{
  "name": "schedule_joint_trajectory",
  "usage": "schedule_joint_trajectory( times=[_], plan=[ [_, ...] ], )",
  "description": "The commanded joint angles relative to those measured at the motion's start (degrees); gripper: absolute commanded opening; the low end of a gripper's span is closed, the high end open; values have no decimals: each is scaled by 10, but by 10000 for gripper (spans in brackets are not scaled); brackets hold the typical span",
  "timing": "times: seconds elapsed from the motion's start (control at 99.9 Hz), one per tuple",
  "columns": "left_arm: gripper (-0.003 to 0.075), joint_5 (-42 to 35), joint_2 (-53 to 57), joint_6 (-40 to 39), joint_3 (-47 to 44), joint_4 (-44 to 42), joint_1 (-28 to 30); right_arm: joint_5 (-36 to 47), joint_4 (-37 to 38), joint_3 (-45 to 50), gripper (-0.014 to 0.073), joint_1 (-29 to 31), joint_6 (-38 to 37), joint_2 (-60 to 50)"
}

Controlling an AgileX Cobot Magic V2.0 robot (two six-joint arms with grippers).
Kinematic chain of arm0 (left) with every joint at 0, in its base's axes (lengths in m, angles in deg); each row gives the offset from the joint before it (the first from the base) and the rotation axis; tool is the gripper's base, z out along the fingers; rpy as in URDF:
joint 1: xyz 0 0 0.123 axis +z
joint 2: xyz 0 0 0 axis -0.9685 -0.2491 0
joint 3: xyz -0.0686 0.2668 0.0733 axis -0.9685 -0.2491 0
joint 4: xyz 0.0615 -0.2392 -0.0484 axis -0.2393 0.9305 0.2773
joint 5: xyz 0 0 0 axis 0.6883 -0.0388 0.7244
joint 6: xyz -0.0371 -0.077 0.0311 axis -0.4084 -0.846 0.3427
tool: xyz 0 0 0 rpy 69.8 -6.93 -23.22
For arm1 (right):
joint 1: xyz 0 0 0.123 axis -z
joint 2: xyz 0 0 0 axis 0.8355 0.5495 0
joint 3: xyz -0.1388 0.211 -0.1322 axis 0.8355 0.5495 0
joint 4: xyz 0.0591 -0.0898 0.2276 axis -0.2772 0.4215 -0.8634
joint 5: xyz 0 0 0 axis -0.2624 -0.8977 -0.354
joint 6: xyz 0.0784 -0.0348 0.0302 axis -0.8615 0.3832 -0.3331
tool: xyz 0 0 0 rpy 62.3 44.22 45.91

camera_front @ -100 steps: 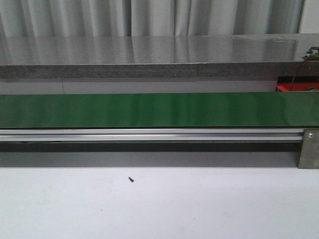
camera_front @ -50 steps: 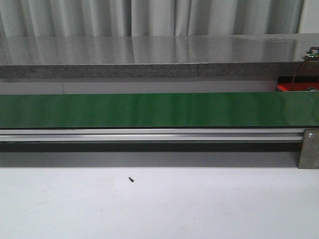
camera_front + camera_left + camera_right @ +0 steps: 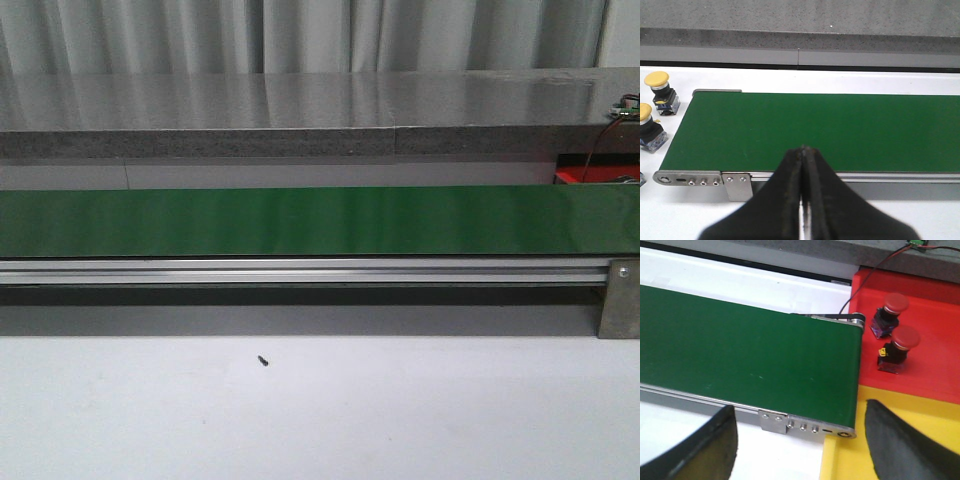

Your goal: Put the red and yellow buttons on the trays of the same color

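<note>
Two yellow buttons (image 3: 659, 86) (image 3: 646, 125) stand on the white table beside the end of the green belt (image 3: 815, 130). My left gripper (image 3: 803, 150) is shut and empty, its tips over the belt's near edge. In the right wrist view, two red buttons (image 3: 890, 310) (image 3: 899, 347) sit upright on the red tray (image 3: 935, 340), which lies beyond the yellow tray (image 3: 850, 460). My right gripper (image 3: 800, 440) is open with nothing between its fingers, near the belt's end and over the yellow tray's edge. No grippers show in the front view, and only a corner of the red tray (image 3: 600, 175).
The green belt (image 3: 300, 220) runs across the front view with an aluminium rail (image 3: 300, 270) along its near side. A grey counter (image 3: 300, 110) stands behind it. A small dark speck (image 3: 263, 361) lies on the white table. A wire (image 3: 860, 285) runs above the red tray.
</note>
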Motion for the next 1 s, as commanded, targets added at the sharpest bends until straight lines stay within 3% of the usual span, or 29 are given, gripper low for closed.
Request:
schedule_joint_trajectory(
  times=[0.0, 0.32, 0.631, 0.701, 0.871, 0.991],
  plan=[
    [-20, -42, 1, 1, 16, 7, -5, 24, -11, -12, 472, 11, -2, -21],
    [-20, -42, 1, 1, 16, 7, -5, -1, -11, -12, -97, 11, -2, -30],
    [1, -44, 1, 1, 16, 8, -5, -11, -11, -12, -96, 11, -2, -30],
    [76, -44, 1, 1, 16, 8, -5, -11, -11, -12, -96, 11, -2, -30],
    [385, -47, 1, 1, 16, 8, -5, -11, -11, -12, -96, 11, -2, -30],
    [487, -61, 1, 1, 16, 8, -5, -11, -11, -12, -96, 11, -2, -30]
  ],
)
